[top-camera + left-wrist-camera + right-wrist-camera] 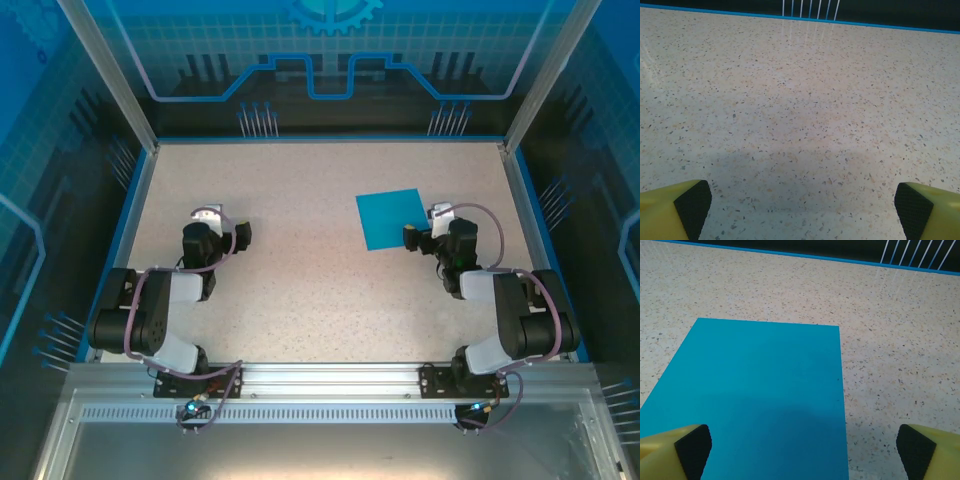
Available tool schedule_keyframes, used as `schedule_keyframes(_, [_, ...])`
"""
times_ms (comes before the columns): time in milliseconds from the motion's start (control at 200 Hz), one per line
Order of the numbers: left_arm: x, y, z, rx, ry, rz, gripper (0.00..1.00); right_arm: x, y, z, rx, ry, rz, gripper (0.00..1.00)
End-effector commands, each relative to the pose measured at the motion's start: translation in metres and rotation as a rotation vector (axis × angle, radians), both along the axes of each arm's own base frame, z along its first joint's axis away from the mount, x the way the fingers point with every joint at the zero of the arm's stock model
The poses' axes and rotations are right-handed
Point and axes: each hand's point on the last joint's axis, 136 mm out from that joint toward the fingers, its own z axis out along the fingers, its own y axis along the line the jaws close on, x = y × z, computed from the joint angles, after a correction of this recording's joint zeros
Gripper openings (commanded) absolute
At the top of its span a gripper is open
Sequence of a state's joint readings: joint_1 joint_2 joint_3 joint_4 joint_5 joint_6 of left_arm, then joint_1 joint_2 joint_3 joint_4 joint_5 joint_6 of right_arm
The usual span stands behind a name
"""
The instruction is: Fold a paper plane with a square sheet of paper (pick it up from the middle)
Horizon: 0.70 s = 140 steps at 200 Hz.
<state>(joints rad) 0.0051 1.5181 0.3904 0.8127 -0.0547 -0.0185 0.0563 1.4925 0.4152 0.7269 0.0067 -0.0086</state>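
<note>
Lying flat, square sheet of paper (760, 400) seemingly just beyond spread right jaws.

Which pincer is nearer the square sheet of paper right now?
Right. The right pincer is at the near right corner of the square sheet of paper; the left pincer is far off to its left, over the table.

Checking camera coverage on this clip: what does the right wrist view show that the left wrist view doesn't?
Right wrist: the paper lying flat, its near part between the fingers of the open right gripper. Left wrist: the open left gripper over the speckled table, nothing between its fingers. Both: that table surface, a blue edge strip at the far side, and white rods beyond it.
</note>
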Motion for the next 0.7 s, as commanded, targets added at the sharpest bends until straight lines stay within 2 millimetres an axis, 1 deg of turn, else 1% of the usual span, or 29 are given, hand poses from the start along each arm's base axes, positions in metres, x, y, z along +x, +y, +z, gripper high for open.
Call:
schedule_keyframes(0, [0.0053, -0.0036, 0.0058, 0.014, -0.018, -0.02, 0.98, 0.0071, -0.0032, 0.0073, -0.004, -0.03, -0.002, 1.0])
schedule_keyframes(695, [0.0048, -0.0053, 0.0068, 0.009, -0.022, -0.031, 0.98, 0.0071, -0.0038, 0.0073, -0.003, -0.03, -0.002, 1.0])
